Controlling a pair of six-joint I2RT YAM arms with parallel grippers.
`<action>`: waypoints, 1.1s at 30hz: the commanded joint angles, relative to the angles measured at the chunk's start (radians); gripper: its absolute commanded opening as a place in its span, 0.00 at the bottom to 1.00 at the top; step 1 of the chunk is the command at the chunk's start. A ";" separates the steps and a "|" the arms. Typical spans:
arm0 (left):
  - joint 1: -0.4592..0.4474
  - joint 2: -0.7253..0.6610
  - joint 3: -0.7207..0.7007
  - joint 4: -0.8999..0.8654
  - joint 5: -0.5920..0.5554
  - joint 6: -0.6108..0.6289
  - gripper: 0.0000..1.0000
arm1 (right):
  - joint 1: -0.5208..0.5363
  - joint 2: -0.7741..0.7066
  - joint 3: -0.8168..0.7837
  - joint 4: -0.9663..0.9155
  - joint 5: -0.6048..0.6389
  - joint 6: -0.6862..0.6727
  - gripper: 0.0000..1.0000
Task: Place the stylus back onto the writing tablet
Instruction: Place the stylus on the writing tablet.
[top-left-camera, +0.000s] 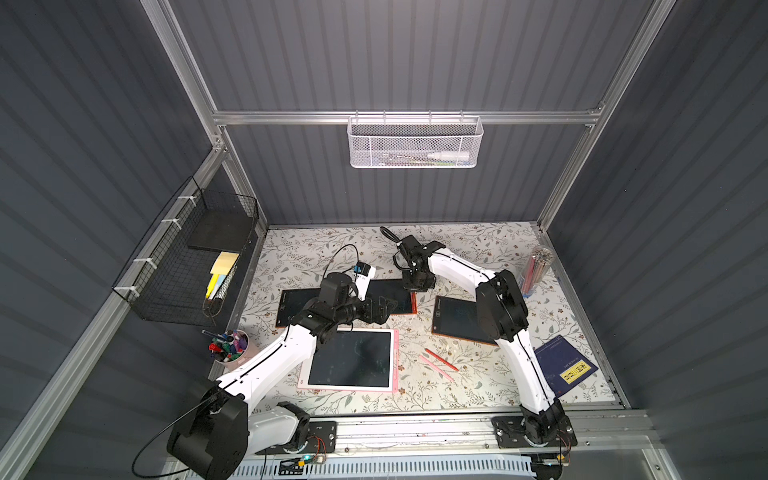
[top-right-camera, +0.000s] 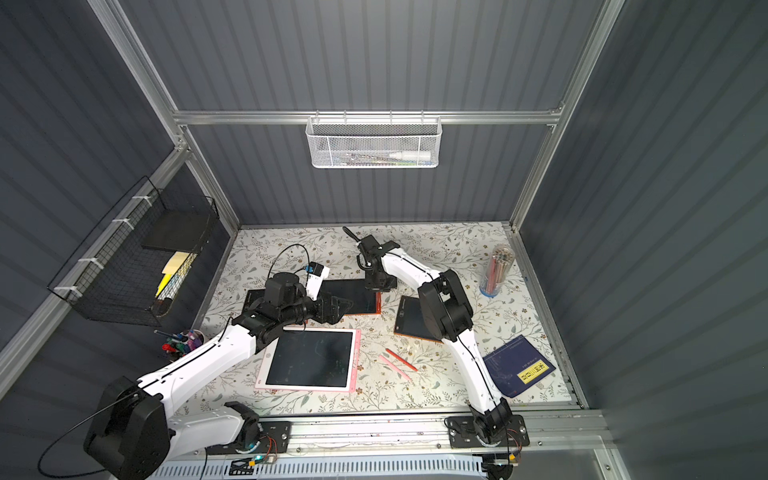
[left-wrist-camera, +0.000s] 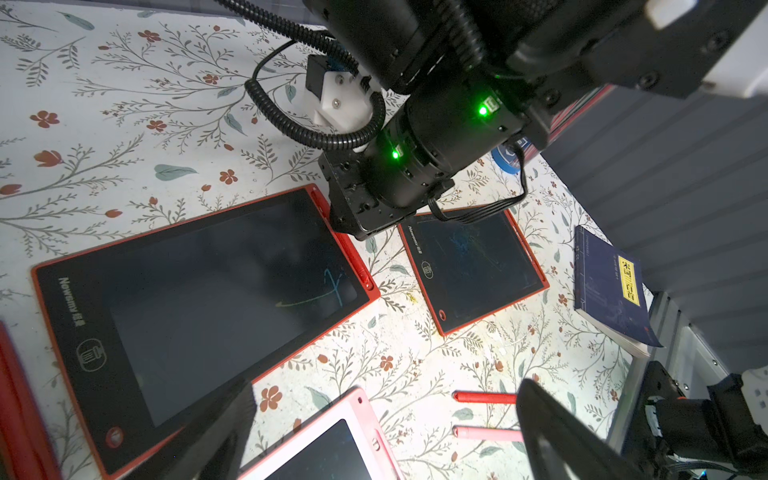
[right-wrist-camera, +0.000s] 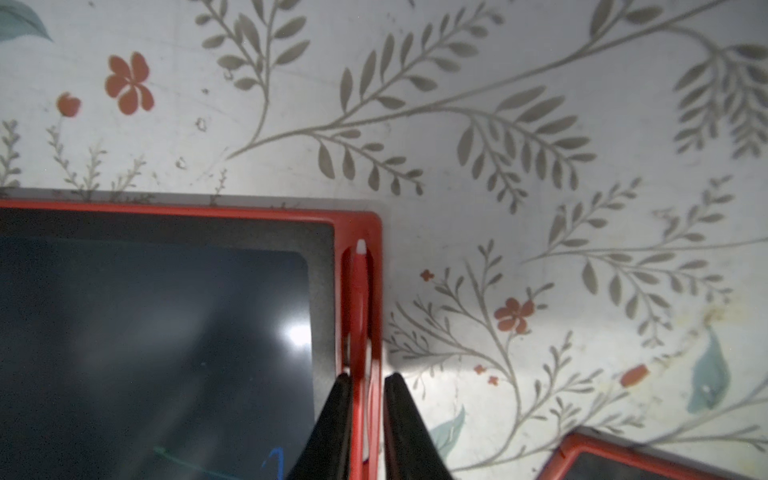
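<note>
Hovering on the left, the left gripper (top-left-camera: 380, 308) hangs with its jaws spread wide above a red-framed writing tablet (left-wrist-camera: 199, 299) lying flat on the floral table (top-left-camera: 457, 249). A pink tablet (top-left-camera: 351, 359) lies nearer the robot. Along the red tablet's right edge, a red stylus (right-wrist-camera: 359, 291) sits in the side slot. The right gripper (right-wrist-camera: 368, 378) is lowered over it, jaws only slightly parted, straddling the stylus and the slot's outer rim. Farther right lie two loose pens (top-left-camera: 441, 359), a smaller red tablet (top-left-camera: 455, 318) and a blue book (top-left-camera: 565, 365).
</note>
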 joint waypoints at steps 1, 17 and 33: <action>-0.005 -0.022 -0.004 0.001 0.015 0.015 0.99 | 0.008 0.019 0.028 -0.014 -0.003 -0.006 0.20; -0.005 -0.059 0.049 0.028 -0.014 0.026 0.99 | 0.012 -0.069 -0.037 0.035 -0.005 -0.053 0.18; -0.003 -0.163 0.034 0.215 -0.095 -0.145 0.99 | 0.006 -0.370 -0.420 0.305 -0.144 -0.131 0.16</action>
